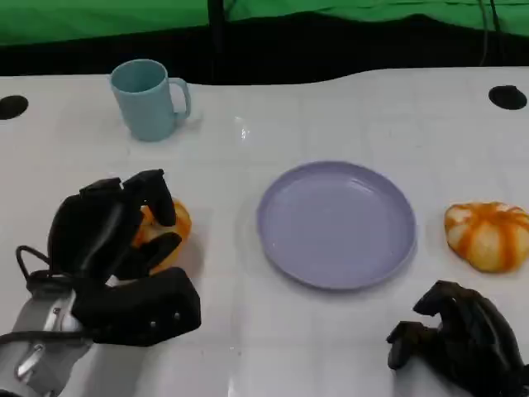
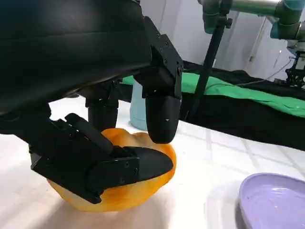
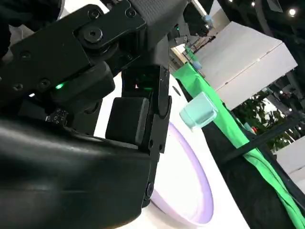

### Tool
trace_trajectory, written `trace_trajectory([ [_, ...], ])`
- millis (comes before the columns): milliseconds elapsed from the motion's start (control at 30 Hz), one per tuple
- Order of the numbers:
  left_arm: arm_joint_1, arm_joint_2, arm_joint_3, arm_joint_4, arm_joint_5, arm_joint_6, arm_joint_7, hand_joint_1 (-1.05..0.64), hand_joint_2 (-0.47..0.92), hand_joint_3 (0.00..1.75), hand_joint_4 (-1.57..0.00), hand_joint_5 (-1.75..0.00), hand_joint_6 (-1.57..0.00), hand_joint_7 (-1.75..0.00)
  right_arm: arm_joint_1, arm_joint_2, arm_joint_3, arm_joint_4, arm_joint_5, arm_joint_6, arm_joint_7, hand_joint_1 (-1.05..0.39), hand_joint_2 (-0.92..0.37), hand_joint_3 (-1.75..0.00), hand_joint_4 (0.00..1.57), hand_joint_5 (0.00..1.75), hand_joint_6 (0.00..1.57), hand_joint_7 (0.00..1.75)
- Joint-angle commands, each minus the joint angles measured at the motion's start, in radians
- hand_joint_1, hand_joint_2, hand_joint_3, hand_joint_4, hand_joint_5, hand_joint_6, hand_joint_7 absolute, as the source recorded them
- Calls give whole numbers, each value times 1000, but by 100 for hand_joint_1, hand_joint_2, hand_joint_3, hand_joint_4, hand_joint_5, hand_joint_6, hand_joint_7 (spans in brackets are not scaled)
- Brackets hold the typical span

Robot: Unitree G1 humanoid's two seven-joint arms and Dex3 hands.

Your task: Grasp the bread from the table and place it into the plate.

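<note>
An orange, pumpkin-shaped bread is held just above the white table left of the lilac plate. My left hand is wrapped over it. In the left wrist view the thumb lies against the side of the bread and a fingertip sits at its top; the bread is lifted just off the table. A second orange-and-white bread lies right of the plate. My right hand sits near the table's front right edge, fingers curled in on nothing. The plate holds nothing.
A pale blue mug stands at the back left, well behind my left hand. Black round holes mark the table's far corners. A green cloth hangs beyond the far edge. The right wrist view shows the plate and the mug.
</note>
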Motion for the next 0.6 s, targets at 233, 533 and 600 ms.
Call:
trace_trajectory([
  [233,-62,-30,-4,-41,-4,-42,-25,-22,68,55,-77,-175,-63,-157,-14,-16,0,8,-8,-20,3,-104,-73,-1,157,72,157,34],
  [533,-145,-102,-16,60,0,-100,11,-23,65,58,-79,-175,-57,-174,-4,-6,5,-10,-14,-18,-19,-105,-73,0,157,73,157,35],
  [600,-150,-104,-14,70,3,-107,15,-24,64,60,-80,-175,-57,-175,-4,-5,5,-10,-15,-17,-20,-105,-73,0,157,73,157,35],
])
